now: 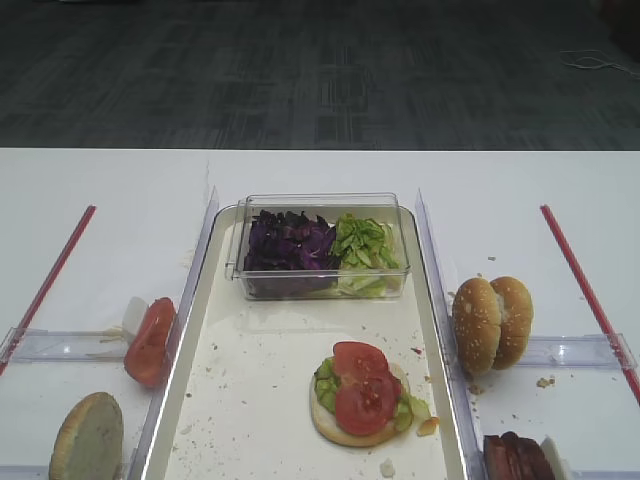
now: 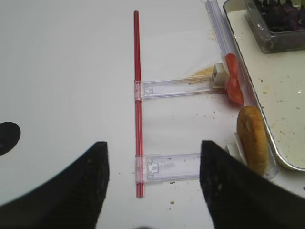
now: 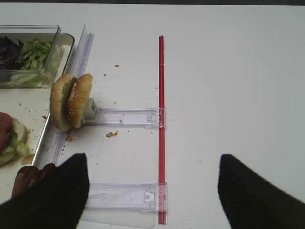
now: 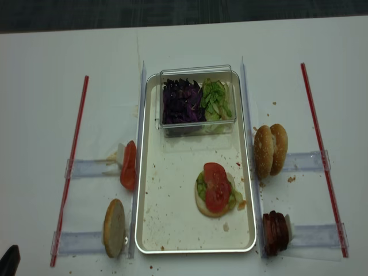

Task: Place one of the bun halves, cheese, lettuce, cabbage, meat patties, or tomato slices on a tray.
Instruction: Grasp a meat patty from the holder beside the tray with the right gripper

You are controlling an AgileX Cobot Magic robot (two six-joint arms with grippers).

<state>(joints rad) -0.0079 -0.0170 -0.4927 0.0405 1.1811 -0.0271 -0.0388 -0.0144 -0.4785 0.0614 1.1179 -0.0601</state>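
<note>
from the high front view the tray (image 1: 200,380) carries a clear box (image 1: 318,246) of cabbage (image 1: 290,243) and lettuce (image 1: 362,243), and nearer, a bun base topped with tomato slices (image 1: 362,385), while the meat patties (image 1: 518,458) at bottom right are cut off by the frame edge and neither claw shows. the right wrist view shows the right gripper (image 3: 153,183) spread wide over bare table, its dark fingers (image 3: 64,191) hiding most of the patties, with two bun halves (image 3: 71,101) standing on edge just outside the tray. the left wrist view shows the left gripper (image 2: 153,177) also spread with nothing between its blurred fingers, a bun half and a tomato slice propped beside the tray rim, and the overhead realsense view catches only a dark tip at the bottom left corner, too little to identify.
</note>
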